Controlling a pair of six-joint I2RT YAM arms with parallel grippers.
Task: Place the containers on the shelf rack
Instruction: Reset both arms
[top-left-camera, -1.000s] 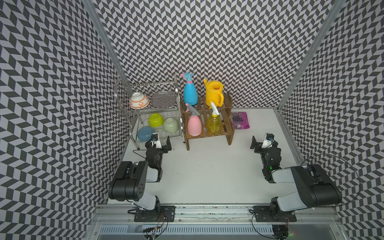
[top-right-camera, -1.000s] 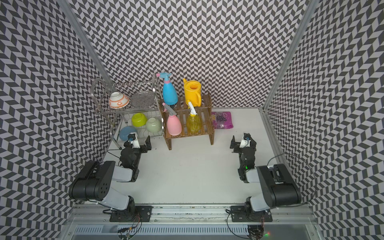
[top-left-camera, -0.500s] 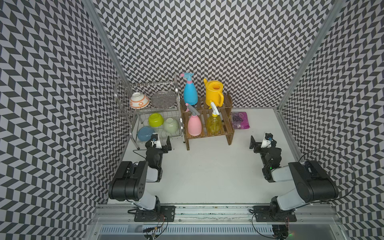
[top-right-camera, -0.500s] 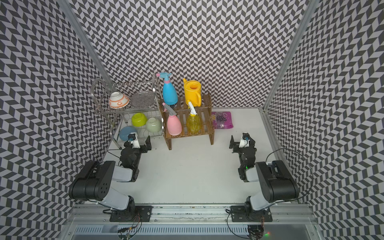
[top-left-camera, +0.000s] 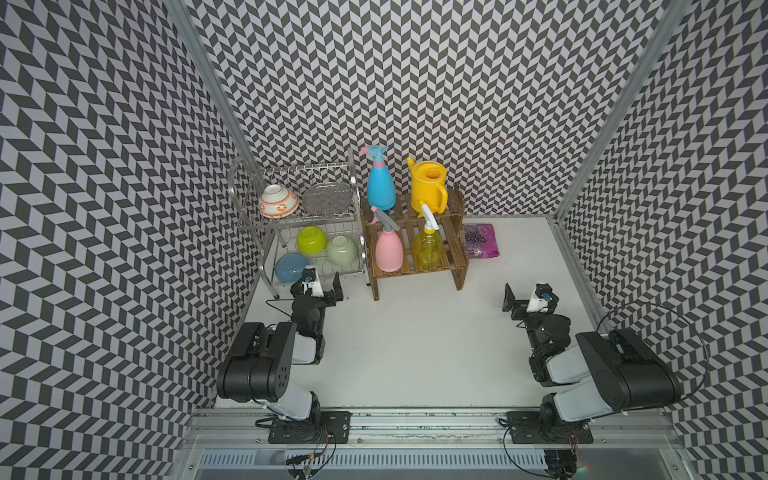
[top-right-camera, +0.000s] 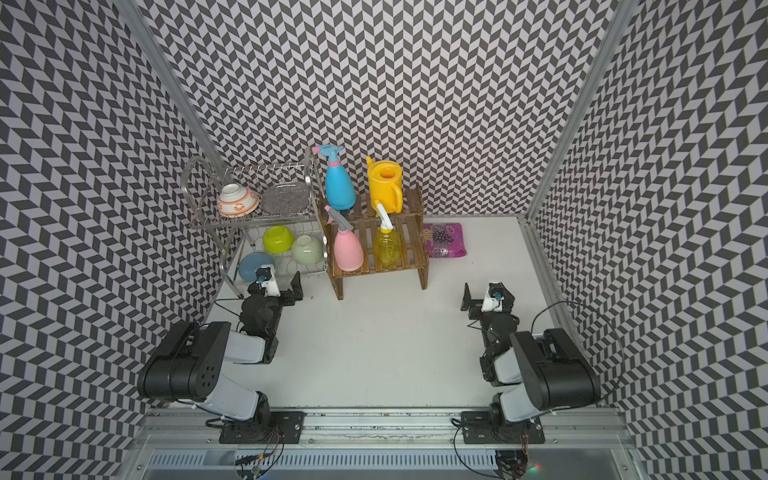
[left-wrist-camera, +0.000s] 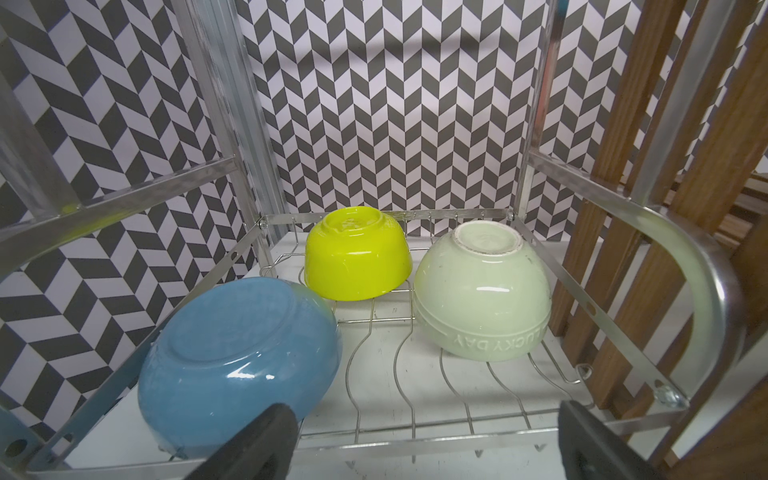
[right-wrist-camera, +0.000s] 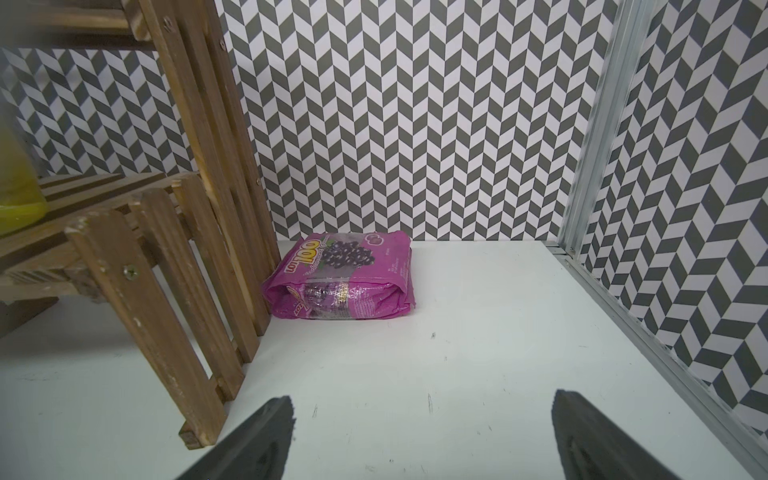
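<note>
In both top views all the containers stand upright on the brown slatted shelf rack (top-left-camera: 457, 257) (top-right-camera: 415, 253). The blue spray bottle (top-left-camera: 380, 187) (top-right-camera: 340, 187) and yellow watering can (top-left-camera: 428, 189) (top-right-camera: 384, 183) are on the upper tier. The pink bottle (top-left-camera: 389, 249) (top-right-camera: 348, 249) and translucent yellow bottle (top-left-camera: 427, 247) (top-right-camera: 386, 247) (right-wrist-camera: 16, 199) are on the lower tier. My left gripper (top-left-camera: 318, 289) (top-right-camera: 275, 286) (left-wrist-camera: 424, 432) is open and empty in front of the wire dish rack. My right gripper (top-left-camera: 528, 301) (top-right-camera: 486, 299) (right-wrist-camera: 422, 419) is open and empty over bare table, right of the rack (right-wrist-camera: 137, 257).
The silver wire dish rack (top-left-camera: 353, 199) (left-wrist-camera: 457, 419) stands left of the shelf rack and holds upturned blue (left-wrist-camera: 237, 357), lime (left-wrist-camera: 357, 253) and pale green (left-wrist-camera: 482, 291) bowls, with a patterned bowl (top-left-camera: 278, 201) on top. A purple packet (top-left-camera: 480, 241) (right-wrist-camera: 345, 278) lies beside the shelf rack's right leg.
The right arm has folded back slightly and its gripper has come a little nearer the front. The left arm and the containers have not moved.
</note>
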